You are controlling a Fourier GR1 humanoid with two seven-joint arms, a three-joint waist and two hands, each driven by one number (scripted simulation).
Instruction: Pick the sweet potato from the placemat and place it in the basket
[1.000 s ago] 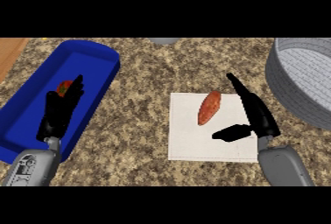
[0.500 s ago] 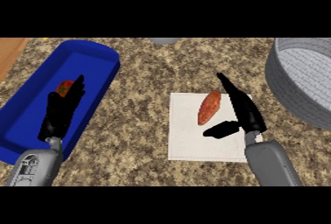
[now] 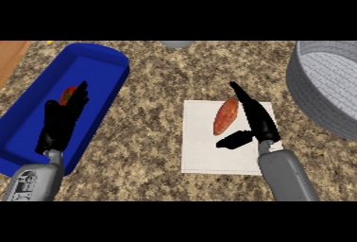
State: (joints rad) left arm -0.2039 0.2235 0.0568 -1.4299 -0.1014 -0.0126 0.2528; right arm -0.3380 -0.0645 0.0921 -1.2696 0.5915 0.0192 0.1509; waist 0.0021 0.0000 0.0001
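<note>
An orange sweet potato (image 3: pixel 226 116) lies on the white placemat (image 3: pixel 206 156), toward its upper middle. My right hand (image 3: pixel 255 119) is open just to the potato's right, straight fingers running along its side and the thumb sticking out below it. I cannot tell whether the fingers touch it. The grey woven basket (image 3: pixel 322 90) stands at the right edge, partly cut off. My left hand (image 3: pixel 63 119) is open over the blue tray (image 3: pixel 97 61) at the left, fingers up.
A small red-orange item (image 3: pixel 67 94) lies in the blue tray, partly hidden by my left hand. A grey round object (image 3: pixel 177 44) peeks in at the top edge. A wooden strip (image 3: pixel 10 56) runs along the upper left of the speckled counter.
My right hand has slid left across the placemat, closing in beside the sweet potato. The left hand and the potato have stayed where they were.
</note>
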